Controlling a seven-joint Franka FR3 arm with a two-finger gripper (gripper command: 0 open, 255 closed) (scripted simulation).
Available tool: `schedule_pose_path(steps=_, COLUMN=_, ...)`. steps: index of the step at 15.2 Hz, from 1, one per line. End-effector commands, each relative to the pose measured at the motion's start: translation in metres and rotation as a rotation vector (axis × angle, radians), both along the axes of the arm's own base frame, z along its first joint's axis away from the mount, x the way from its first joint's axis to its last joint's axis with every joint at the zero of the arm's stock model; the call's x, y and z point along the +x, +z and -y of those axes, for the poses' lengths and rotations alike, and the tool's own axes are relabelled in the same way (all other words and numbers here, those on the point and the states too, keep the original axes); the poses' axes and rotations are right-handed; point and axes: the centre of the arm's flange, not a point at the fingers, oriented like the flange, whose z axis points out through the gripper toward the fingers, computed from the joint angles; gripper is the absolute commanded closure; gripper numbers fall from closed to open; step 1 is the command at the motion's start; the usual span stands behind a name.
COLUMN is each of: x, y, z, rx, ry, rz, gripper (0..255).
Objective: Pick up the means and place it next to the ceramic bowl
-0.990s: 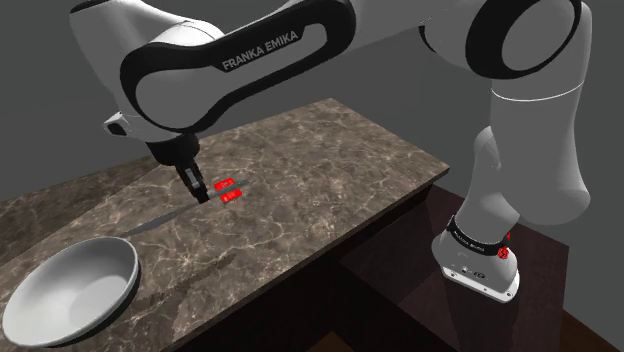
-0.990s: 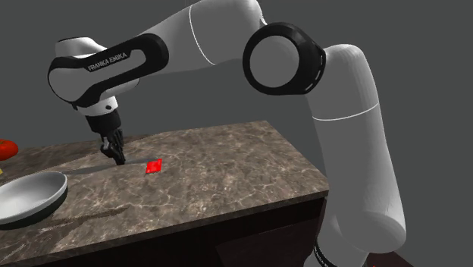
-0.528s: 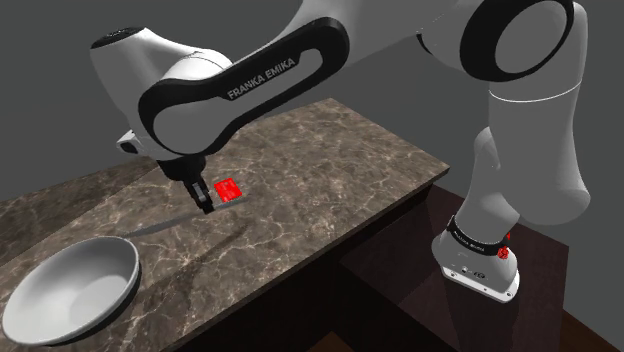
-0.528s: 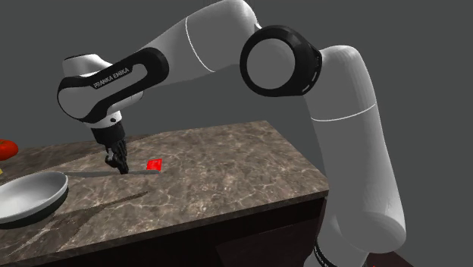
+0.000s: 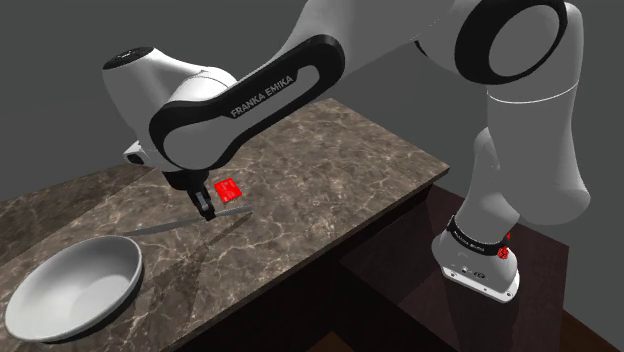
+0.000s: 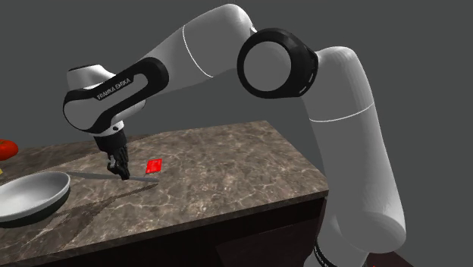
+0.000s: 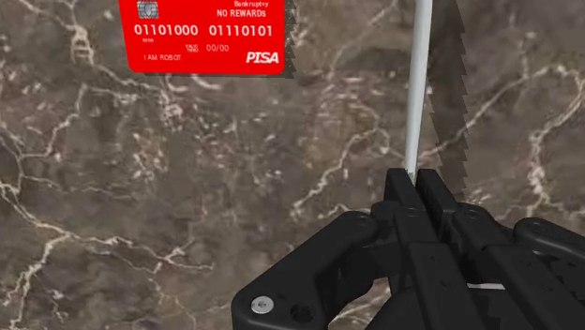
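A thin grey knife (image 5: 160, 227) with a serrated blade (image 7: 419, 84) is clasped in my black gripper (image 5: 207, 212), which is shut on it. The knife lies nearly level, low over the brown marble counter (image 5: 330, 160); I cannot tell whether it touches. Its long end points toward the white bowl (image 5: 75, 288) at the shoulder view's lower left. A red bank card (image 5: 228, 189) lies flat on the counter just beyond the gripper, apart from it. In the second exterior view the gripper (image 6: 121, 171) stands between the bowl (image 6: 30, 196) and the card (image 6: 155, 165). The wrist view has the card (image 7: 208, 36) beside the blade.
A red object (image 6: 6, 148) sits at the far left edge of the second exterior view, behind the bowl. The counter's front edge drops off close to the bowl. My stand's base (image 5: 478, 262) is on a dark brown platform at the shoulder view's lower right.
The gripper has moved with the knife toward the counter's front edge, off the card, and the hand has turned. The card and the bowl have stayed put.
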Motion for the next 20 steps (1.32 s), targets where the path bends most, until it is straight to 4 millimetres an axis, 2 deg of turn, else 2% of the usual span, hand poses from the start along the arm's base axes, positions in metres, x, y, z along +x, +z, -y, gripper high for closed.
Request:
schedule_pose_path(steps=1, x=-0.001, y=-0.007, z=0.0, rx=-0.008, ry=0.002, rz=-0.009, gripper=255)
schedule_pose_path(steps=4, x=-0.001, y=-0.007, z=0.0, rx=-0.008, ry=0.002, rz=-0.009, gripper=255)
schedule_pose_path(steps=5, x=-0.001, y=-0.007, z=0.0, rx=-0.008, ry=0.002, rz=-0.009, gripper=0)
schedule_pose_path(steps=10, x=-0.001, y=-0.007, z=0.0, rx=-0.008, ry=0.002, rz=-0.009, gripper=0)
schedule_pose_path(steps=14, x=0.0, y=0.043, z=-0.003, rx=-0.008, ry=0.002, rz=-0.009, gripper=0)
schedule_pose_path(steps=20, x=0.0, y=0.043, z=-0.003, rx=-0.008, ry=0.002, rz=-0.009, gripper=0)
